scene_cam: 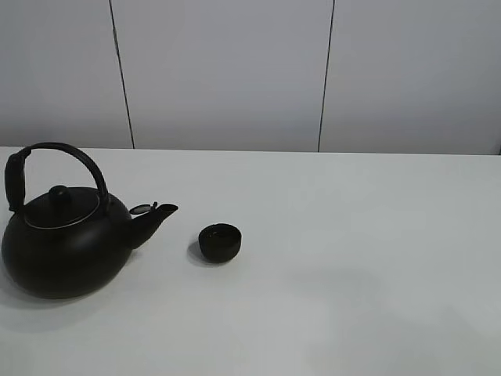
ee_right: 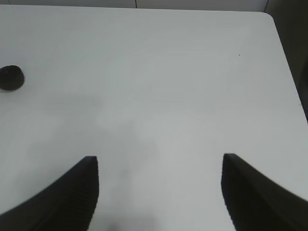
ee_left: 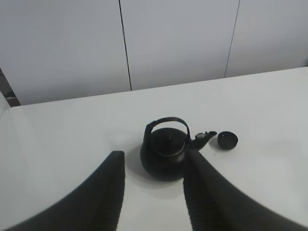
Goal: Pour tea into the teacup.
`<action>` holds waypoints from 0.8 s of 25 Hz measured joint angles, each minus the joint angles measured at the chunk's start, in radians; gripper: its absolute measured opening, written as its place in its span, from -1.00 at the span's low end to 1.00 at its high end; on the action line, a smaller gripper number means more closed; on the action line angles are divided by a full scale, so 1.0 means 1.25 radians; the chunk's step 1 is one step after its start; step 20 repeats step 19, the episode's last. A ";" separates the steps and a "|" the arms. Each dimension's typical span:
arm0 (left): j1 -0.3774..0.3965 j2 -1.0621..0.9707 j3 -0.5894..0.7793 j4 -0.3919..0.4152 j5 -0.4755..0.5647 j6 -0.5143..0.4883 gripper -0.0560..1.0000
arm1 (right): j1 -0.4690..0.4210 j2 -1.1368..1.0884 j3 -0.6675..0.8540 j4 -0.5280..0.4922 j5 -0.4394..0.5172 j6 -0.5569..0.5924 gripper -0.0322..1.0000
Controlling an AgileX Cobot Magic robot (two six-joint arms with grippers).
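Exterior high: black kettle (scene_cam: 66,235) on white table (scene_cam: 352,258), spout toward teacup (scene_cam: 220,242) just beside it. Left wrist: left gripper (ee_left: 153,192), jaws apart, empty — approach stage; next, grasp the arched handle (ee_left: 167,123). Right wrist: right gripper (ee_right: 160,190), jaws apart — idle.

Only the fingers of each arm show. The left matte black hand (ee_left: 153,192) has two broad, curved fingers (ee_left: 103,197) with fine ribbed inner faces. The right matte black hand (ee_right: 159,192) has two smooth, dark, tapering fingers (ee_right: 255,192), plain and unmarked.
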 joint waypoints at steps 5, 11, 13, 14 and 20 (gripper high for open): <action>0.000 -0.138 0.162 0.000 0.018 -0.019 -0.34 | 0.000 0.000 0.000 0.000 0.000 0.000 0.02; -0.001 -0.238 0.337 0.001 0.005 -0.021 -0.34 | 0.000 0.000 0.000 0.000 0.000 0.000 0.02; -0.001 -0.237 0.382 0.002 -0.014 -0.021 -0.34 | 0.000 0.000 0.000 0.000 0.000 0.000 0.02; -0.001 -0.237 0.403 0.002 -0.027 -0.021 -0.34 | 0.000 0.000 0.000 0.000 0.000 0.000 0.02; -0.001 -0.237 0.485 0.007 -0.082 -0.021 -0.34 | 0.000 0.000 0.000 0.000 0.000 0.000 0.02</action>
